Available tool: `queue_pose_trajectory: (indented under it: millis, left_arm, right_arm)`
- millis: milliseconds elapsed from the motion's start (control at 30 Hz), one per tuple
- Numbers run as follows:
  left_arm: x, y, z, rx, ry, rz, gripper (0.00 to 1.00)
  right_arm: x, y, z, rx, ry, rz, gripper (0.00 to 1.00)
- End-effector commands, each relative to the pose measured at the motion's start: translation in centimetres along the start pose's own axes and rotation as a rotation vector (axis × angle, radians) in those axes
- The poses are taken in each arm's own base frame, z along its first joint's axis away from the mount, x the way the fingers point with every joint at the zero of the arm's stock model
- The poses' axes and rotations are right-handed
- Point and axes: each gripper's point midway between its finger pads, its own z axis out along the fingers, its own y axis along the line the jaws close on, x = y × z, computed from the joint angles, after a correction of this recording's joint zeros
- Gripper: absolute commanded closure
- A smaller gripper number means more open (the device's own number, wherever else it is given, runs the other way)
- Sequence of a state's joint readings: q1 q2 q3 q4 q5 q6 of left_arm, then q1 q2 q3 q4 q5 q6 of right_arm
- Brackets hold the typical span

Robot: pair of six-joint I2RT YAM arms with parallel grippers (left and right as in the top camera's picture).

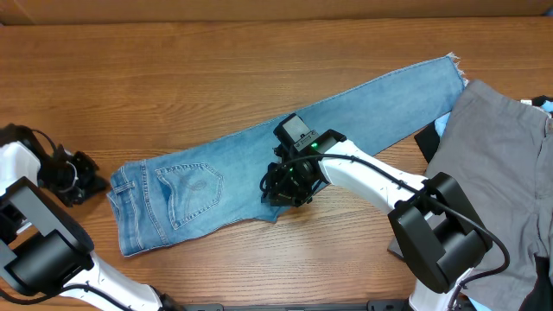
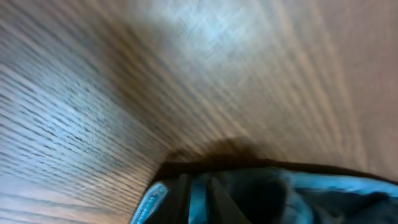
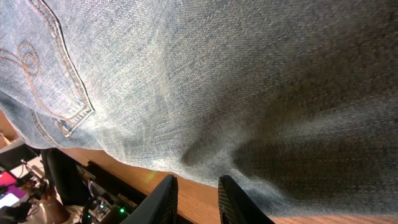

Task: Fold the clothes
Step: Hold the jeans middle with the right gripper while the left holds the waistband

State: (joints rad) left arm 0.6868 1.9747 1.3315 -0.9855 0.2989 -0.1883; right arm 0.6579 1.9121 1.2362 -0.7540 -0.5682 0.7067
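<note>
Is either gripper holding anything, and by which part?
Nothing visibly held: right gripper slightly open at the near edge of the jeans, table showing between its jaws; left gripper off the cloth.

table (image 1: 216,69): wood, strong straight grain, satin finish, with a soft glare patch in the left wrist view.
jeans (image 1: 251,151): light-blue denim cloth, matt. The fine diagonal weave looks rough up close, with faded streaks.
pocket (image 3: 37,68) on the jeans: tan thread stitching, raised seams.
hem (image 1: 455,62) at the jeans' far end: frayed, loose pale threads.
grey trousers (image 1: 492,147) beside that hem: smoother cloth, matt, no weave visible.
right arm (image 1: 363,173) over the jeans: white plastic shell, slight gloss; joints black, matt.
right gripper (image 3: 196,186) at the jeans' edge: black plastic, smooth, dull sheen.
</note>
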Motion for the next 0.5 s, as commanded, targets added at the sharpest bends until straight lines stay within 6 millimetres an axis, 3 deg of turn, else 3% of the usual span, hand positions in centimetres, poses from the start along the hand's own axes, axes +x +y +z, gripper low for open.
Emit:
queue_pose_trajectory:
  millis: [0, 167, 267, 367, 467]
  left_arm:
    - [1.1, 0.7, 1.0, -0.029, 0.023, -0.022, 0.87]
    - [1.2, 2.4, 1.8, -0.112, 0.006, -0.058, 0.88]
    - [0.6, 2.7, 2.3, -0.119, -0.032, -0.068, 0.88]
    - [0.1, 2.3, 2.5, -0.094, -0.052, -0.062, 0.9]
    - [-0.2, 0.6, 1.7, 0.002, -0.042, -0.045, 0.89]
  right_arm:
    - [-0.3, 1.3, -1.2, -0.022, -0.036, -0.027, 0.75]
    - [-0.3, 1.3, -1.2, -0.022, -0.036, -0.026, 0.74]
    - [-0.2, 1.2, -1.1, -0.017, -0.03, -0.021, 0.66]
    - [0.0, 1.0, -1.1, -0.011, -0.024, -0.016, 0.65]
    - [0.0, 1.0, -1.1, -0.011, -0.025, -0.016, 0.64]
